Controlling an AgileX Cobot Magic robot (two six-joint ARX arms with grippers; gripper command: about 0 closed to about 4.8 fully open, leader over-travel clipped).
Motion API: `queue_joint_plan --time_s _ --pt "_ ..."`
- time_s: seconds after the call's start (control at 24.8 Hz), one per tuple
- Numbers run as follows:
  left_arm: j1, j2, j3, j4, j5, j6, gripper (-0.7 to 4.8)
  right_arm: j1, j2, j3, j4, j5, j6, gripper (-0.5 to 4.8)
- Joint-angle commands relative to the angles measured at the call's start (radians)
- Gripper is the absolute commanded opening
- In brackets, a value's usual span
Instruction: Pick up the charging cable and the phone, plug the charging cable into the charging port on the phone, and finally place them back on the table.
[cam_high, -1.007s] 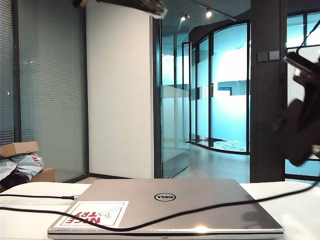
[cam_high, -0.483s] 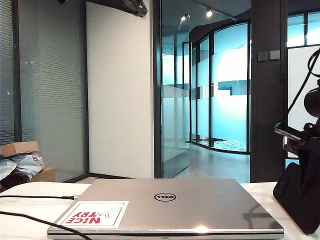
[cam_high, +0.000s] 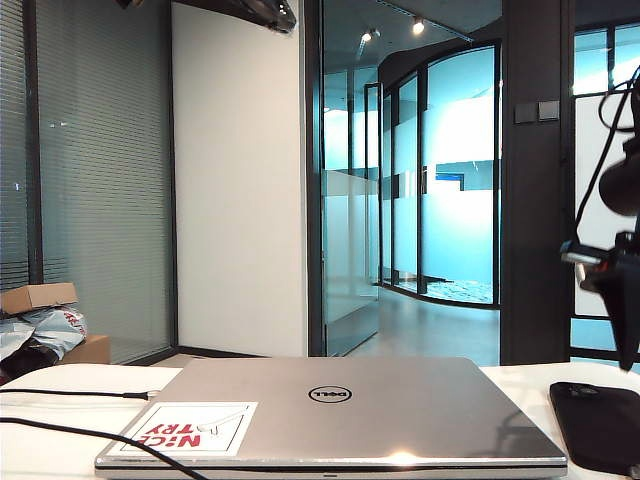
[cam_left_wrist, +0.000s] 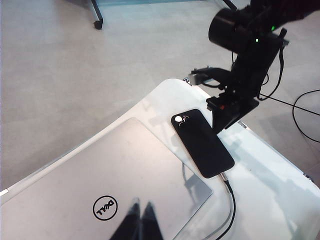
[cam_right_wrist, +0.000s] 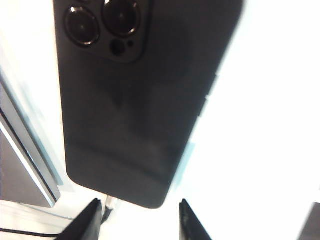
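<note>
Now the phone (cam_left_wrist: 202, 142) lies flat on the tabletop (cam_left_wrist: 270, 175), face down, just beside the closed silver laptop (cam_left_wrist: 105, 185), and the charging cable (cam_left_wrist: 227, 207) appears plugged into its lower end, with the silvery tip (cam_right_wrist: 109, 203) touching the phone's edge. The right pincer (cam_right_wrist: 137, 220) hangs just above the phone with its fingers spread, one on each side of the plugged end, holding nothing. The left pincer (cam_left_wrist: 140, 222) is pressed together and empty, hovering over the laptop lid. In my judgement the task is almost finished, and the risk is mostly in the leaving: if the right pincer lifts carelessly, a finger could catch the thin cable and drag the connector out, or push the phone against the laptop. The loose cable running over the tabletop could also snag on an arm. The phone is a matte black slab with rounded corners and a raised glossy camera bump (cam_right_wrist: 103, 26), probably slippery on the smooth white tabletop. The cable is thin, black and flexible; the laptop lid is brushed metal.
</note>
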Motion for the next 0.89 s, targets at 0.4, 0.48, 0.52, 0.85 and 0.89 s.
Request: queue_joint_plan --time_s 0.4,0.48,0.52,0.85,0.89 --pt "0.003 -0.062 0.002 -0.092 0.002 -0.043 -0.06 0.023 -0.453 -0.003 -0.024 0.043 -0.003 -0.09" --pt "0.003 -0.064 -0.002 -0.107 0.002 -0.046 -0.06 0.029 -0.568 -0.08 0.096 0.04 -0.007 -0.09" --pt "0.003 -0.064 -0.008 -0.108 0.002 -0.046 -0.06 0.031 -0.618 -0.121 0.149 0.039 -0.006 -0.09" --pt "0.004 -0.111 -0.178 -0.054 0.002 -0.05 -0.06 0.035 -0.979 -0.446 0.365 0.04 -0.005 -0.09" --pt "0.004 -0.121 -0.203 -0.029 0.001 -0.049 -0.06 0.036 -1.002 -0.472 0.385 0.039 -0.005 -0.09"
